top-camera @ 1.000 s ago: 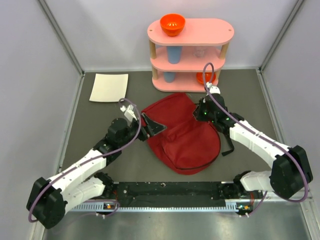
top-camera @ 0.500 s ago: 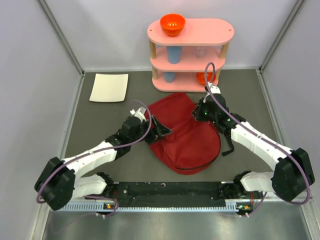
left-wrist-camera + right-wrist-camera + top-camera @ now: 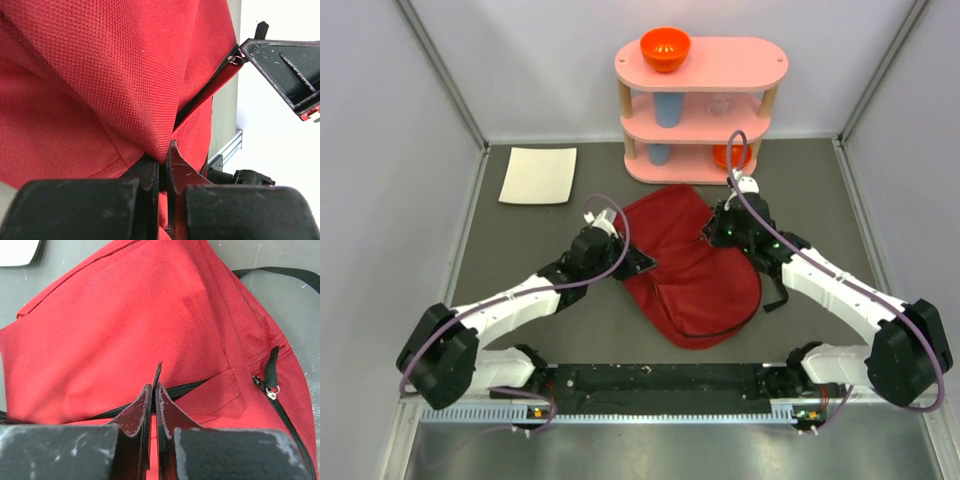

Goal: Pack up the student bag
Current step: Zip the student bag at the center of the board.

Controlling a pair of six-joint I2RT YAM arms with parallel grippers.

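The student bag (image 3: 700, 285) lies on the table (image 3: 520, 245) between both arms, its upper edge in plain view. The left gripper (image 3: 162, 156) pinches a red fabric fold; the right gripper (image 3: 154, 390) clamps its black zipper edge.

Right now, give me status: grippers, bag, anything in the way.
Left gripper shut, pinching a fold of the student bag. Right gripper shut on a thin black strip at its zipper. Pink shelf behind bag; nothing blocking either arm.
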